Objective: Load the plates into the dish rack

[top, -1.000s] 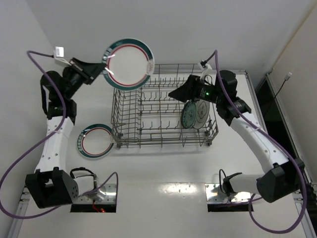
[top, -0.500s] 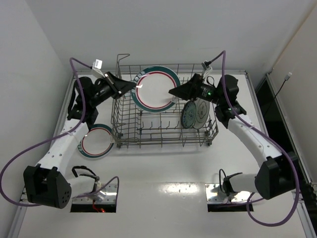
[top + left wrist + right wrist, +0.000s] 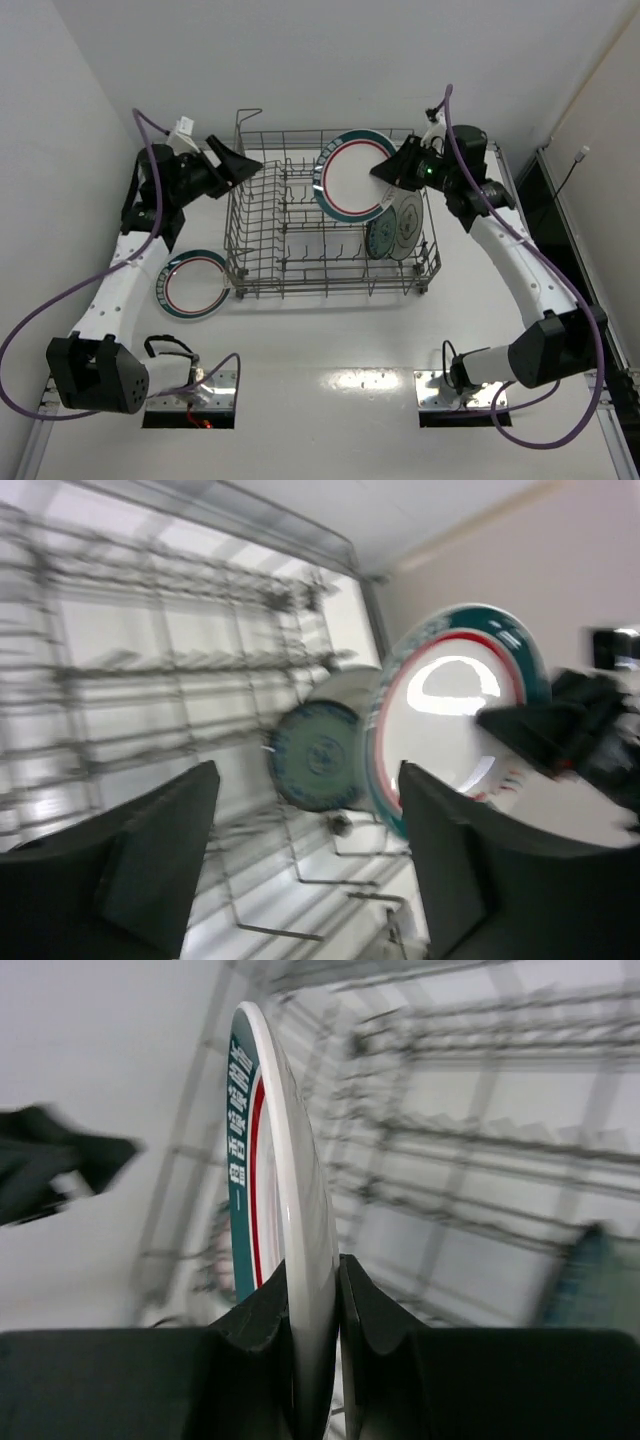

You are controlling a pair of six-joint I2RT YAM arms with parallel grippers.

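Desk (image 3: pixel 330 340) white, between plain white walls (image 3: pixel 300 60), grey dish rack (image 3: pixel 310 250) at centre; right end effector (image 3: pixel 381 172) clamping ringed plate (image 3: pixel 350 180); left end effector (image 3: pixel 245 163) spread wide

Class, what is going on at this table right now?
The right gripper clamps the rim of a ringed plate, holding it face up over the dish rack. The left gripper is open and empty by the rack's far left corner. A teal plate and a white plate stand at the rack's right end; another ringed plate lies on the table.
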